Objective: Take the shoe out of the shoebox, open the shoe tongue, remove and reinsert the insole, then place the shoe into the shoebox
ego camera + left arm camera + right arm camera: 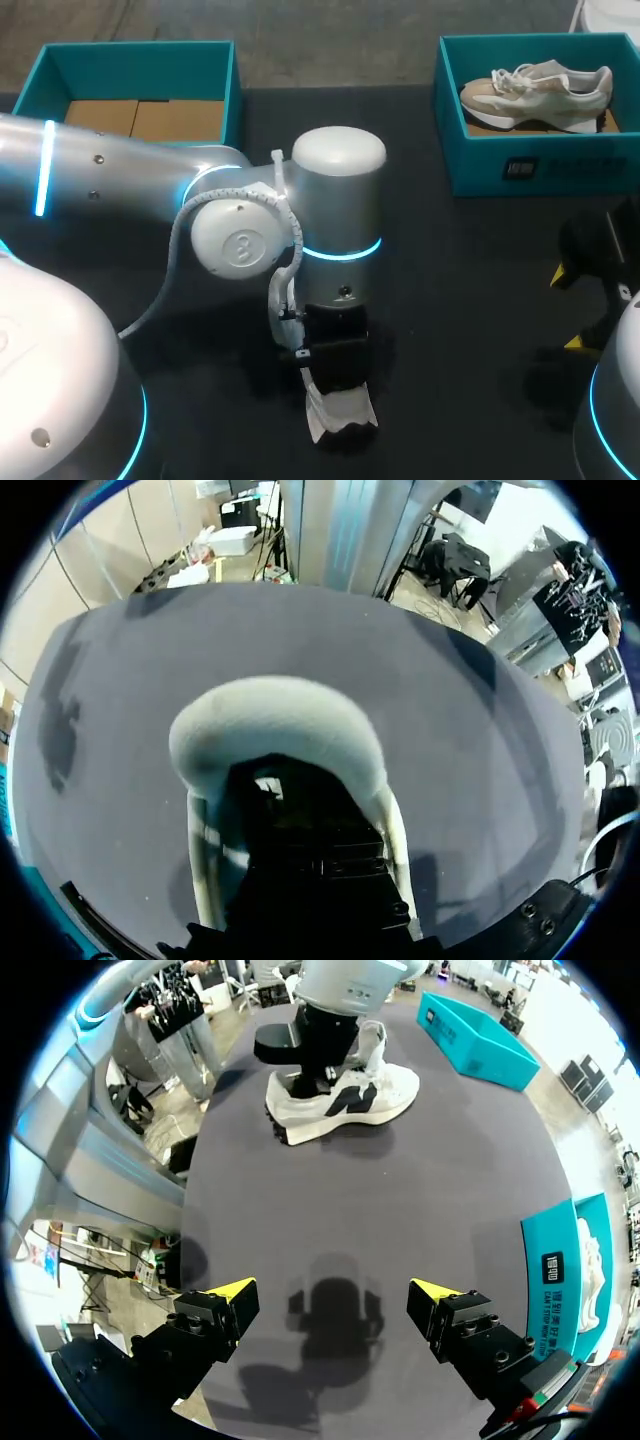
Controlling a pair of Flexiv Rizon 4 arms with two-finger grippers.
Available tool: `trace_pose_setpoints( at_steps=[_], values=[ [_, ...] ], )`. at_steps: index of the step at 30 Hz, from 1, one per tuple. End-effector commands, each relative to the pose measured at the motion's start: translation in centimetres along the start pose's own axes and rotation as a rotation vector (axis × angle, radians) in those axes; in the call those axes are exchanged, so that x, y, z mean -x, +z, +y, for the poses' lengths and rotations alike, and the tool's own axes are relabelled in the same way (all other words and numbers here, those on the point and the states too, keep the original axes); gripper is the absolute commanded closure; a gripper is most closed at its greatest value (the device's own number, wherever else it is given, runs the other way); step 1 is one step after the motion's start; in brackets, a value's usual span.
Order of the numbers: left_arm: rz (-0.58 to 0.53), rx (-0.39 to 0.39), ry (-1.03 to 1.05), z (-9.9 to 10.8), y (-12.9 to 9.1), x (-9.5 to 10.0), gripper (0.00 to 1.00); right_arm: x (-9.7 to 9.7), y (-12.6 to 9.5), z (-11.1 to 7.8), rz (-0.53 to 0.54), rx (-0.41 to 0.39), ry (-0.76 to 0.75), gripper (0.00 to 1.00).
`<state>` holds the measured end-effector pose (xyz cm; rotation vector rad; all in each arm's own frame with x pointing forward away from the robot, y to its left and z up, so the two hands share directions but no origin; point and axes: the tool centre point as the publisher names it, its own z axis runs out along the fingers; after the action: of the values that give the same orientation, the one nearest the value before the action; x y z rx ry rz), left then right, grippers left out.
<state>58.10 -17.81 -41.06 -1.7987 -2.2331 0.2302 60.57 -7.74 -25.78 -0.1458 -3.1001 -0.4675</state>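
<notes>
A white sneaker [340, 415] with a dark side logo [345, 1100] stands on the dark table near its front edge. My left gripper [335, 385] comes down from above into the shoe's opening [310, 1075]. Its tips are hidden inside, so what they touch cannot be seen. In the left wrist view the padded white collar [270, 720] curves around the dark gripper body [310, 850]. A white flap [374, 1045] stands up beside the gripper. My right gripper [569, 307] hangs open and empty over bare table [332, 1290], well to the right of the shoe.
An empty teal shoebox [130, 60] with a cardboard floor stands at the back left [475, 1030]. A second teal shoebox [540, 165] at the back right [560, 1260] holds a beige sneaker [540, 90]. The left arm's big white joint [335, 200] hangs over the table's middle.
</notes>
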Motion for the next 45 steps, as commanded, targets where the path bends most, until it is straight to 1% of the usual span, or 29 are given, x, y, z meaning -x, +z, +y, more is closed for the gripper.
trace_pose_setpoints(
  at_steps=[1, 2, 4, 7, 9, 10, 12, 15, 17, 20, 22, 27, 30, 34, 40, 42, 45],
  values=[
    [-0.008, 0.053, -0.028, 2.1, 1.0, 0.2, 1.0, -0.1, 0.0, 0.0, -0.002, -0.002, 0.001, 0.0],
    [-0.008, 0.055, -0.03, 2.3, 0.9, 0.2, 1.0, -0.1, 0.0, 0.0, -0.002, -0.002, 0.001, 0.0],
    [-0.017, 0.084, -0.045, 2.9, 0.4, 0.1, 1.0, -0.1, 0.0, 0.0, -0.002, -0.002, 0.001, 0.0],
    [-0.032, 0.095, -0.054, 3.3, -0.4, 0.0, 1.0, -0.1, 0.0, 0.0, -0.002, -0.002, 0.001, 0.0],
    [-0.047, 0.086, -0.05, 3.1, -1.1, 0.0, 1.0, -0.1, 0.0, 0.0, -0.002, -0.002, 0.001, 0.0],
    [-0.061, 0.06, -0.034, 2.7, -1.6, 0.0, 1.0, -0.1, 0.0, 0.0, -0.002, -0.002, 0.001, 0.0],
    [-0.085, 0.033, -0.015, 1.8, -2.2, 0.0, 1.0, -0.1, 0.0, 0.0, -0.002, -0.002, 0.001, 0.0],
    [-0.108, -0.018, 0.02, 0.4, -2.6, 0.3, 1.0, -0.1, 0.0, 0.0, -0.002, -0.002, 0.001, 0.0],
    [-0.11, -0.039, 0.046, -0.8, -2.4, 0.8, 1.0, -0.1, 0.0, 0.0, -0.002, -0.002, 0.001, 0.0],
    [-0.102, -0.057, 0.067, -2.0, -1.5, 1.5, 1.0, -0.1, 0.0, 0.0, -0.002, -0.002, 0.001, 0.0],
    [-0.1, -0.06, 0.067, -2.4, -0.8, 1.9, 1.0, -0.1, 0.0, 0.0, -0.002, -0.002, 0.001, 0.0],
    [-0.08, -0.104, 0.048, -2.6, 0.7, 2.7, 1.0, -0.1, 0.0, 0.0, -0.002, -0.002, 0.001, 0.0],
    [-0.058, -0.099, 0.044, -2.4, 1.3, 2.6, 1.0, -0.1, 0.0, 0.0, -0.002, -0.002, 0.001, 0.0],
    [-0.052, -0.033, 0.012, -1.3, 1.7, 2.4, 1.0, -0.1, 0.0, 0.0, -0.002, -0.002, 0.001, 0.0],
    [-0.061, 0.0, -0.016, 0.3, 0.5, 1.4, 1.0, -0.1, 0.0, 0.0, -0.002, -0.002, 0.001, 0.0],
    [-0.062, 0.023, -0.023, 0.7, 0.2, 1.0, 1.0, -0.1, 0.0, 0.0, -0.002, -0.002, 0.001, 0.0],
    [-0.066, 0.033, -0.028, 1.3, -0.4, 0.3, 1.0, -0.1, 0.0, 0.0, -0.002, -0.002, 0.001, 0.0]
  ],
)
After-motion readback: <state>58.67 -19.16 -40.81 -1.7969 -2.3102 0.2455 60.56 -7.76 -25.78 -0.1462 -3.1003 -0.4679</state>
